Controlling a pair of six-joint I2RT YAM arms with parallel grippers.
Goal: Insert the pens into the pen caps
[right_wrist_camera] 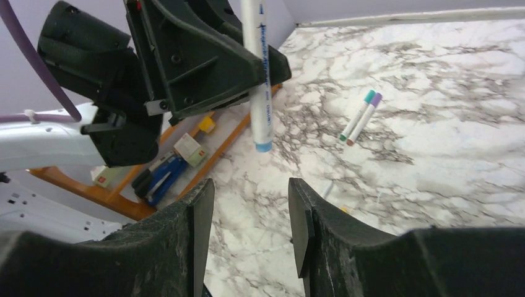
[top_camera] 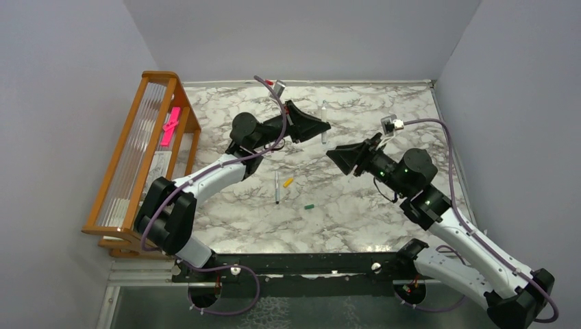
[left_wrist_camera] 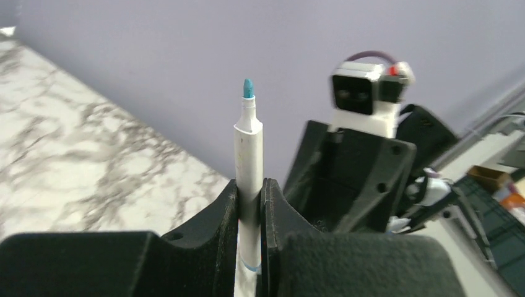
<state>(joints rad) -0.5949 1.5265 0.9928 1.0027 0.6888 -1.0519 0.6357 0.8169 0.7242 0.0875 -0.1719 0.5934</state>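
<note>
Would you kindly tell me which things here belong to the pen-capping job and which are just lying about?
Job: pen in left hand; loose pen; orange cap; green cap; two capped pens.
Lying about: wooden rack; pink strip in it.

White teal-tipped pen about level, uncapped; orange cap, green cap lying loose, apart.

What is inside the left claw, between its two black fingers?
A white pen with a teal tip, pinched in the left claw. The stretch of barrel between the fingers is in plain view; its blue-ringed other end pokes out the far side.
</note>
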